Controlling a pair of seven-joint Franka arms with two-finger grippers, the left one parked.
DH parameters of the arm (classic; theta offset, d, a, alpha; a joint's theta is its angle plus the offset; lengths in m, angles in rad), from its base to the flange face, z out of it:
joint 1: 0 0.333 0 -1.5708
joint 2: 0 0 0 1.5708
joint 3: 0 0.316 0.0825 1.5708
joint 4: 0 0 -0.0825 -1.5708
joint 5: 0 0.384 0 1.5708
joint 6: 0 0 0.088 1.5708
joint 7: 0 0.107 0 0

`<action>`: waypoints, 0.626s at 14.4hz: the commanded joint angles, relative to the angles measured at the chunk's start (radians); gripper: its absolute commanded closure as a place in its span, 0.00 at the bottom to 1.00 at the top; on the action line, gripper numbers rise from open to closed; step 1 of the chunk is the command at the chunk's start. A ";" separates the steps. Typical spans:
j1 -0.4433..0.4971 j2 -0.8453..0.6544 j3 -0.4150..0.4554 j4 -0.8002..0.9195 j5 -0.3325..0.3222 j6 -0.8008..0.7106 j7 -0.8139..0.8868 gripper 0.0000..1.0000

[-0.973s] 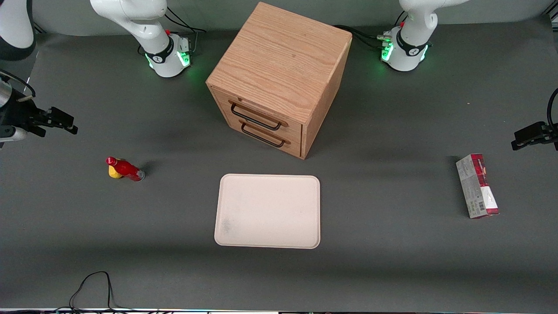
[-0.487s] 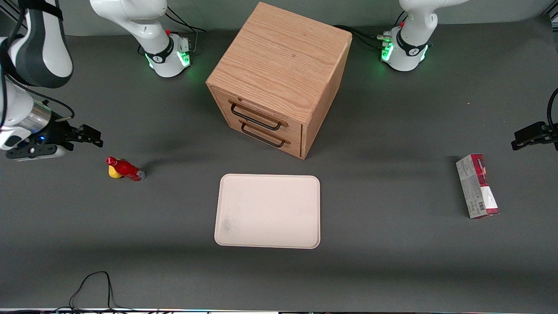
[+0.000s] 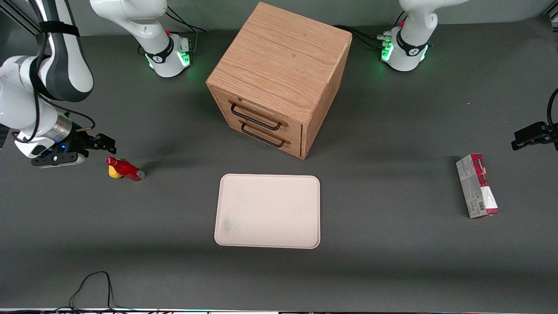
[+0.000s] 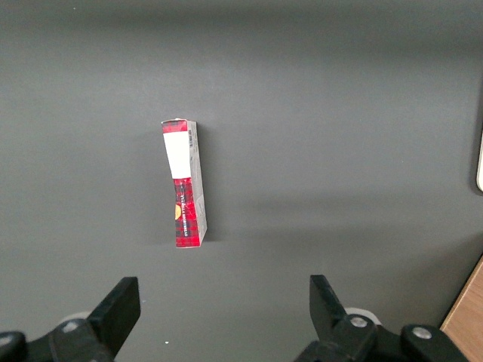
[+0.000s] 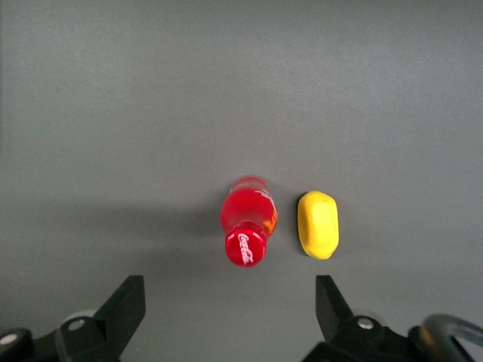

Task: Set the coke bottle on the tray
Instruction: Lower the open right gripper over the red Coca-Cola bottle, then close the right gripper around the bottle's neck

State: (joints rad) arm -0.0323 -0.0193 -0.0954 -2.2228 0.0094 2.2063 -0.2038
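Observation:
The coke bottle is small and red with a red cap, and it stands on the grey table toward the working arm's end. In the right wrist view the coke bottle shows from above, cap toward the camera. My right gripper hangs well above the table near the bottle, slightly farther from the front camera. In the wrist view the gripper is open with only bare table between its black fingers, and the bottle lies just ahead of them. The cream-beige tray lies flat mid-table, bare.
A small yellow lump lies just beside the bottle; the lump sits apart from my fingers. A wooden two-drawer cabinet stands just farther back than the tray. A red-and-grey carton lies toward the parked arm's end. A black cable loops at the table's near edge.
My right arm has swung in from the table's end toward the bottle, bringing the gripper closer to its cap. Bottle, lump and tray have not moved.

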 commanded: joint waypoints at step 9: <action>-0.001 0.113 -0.007 -0.006 -0.014 0.102 -0.019 0.00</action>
State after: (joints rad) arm -0.0338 0.0784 -0.0983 -2.2286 0.0094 2.2872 -0.2040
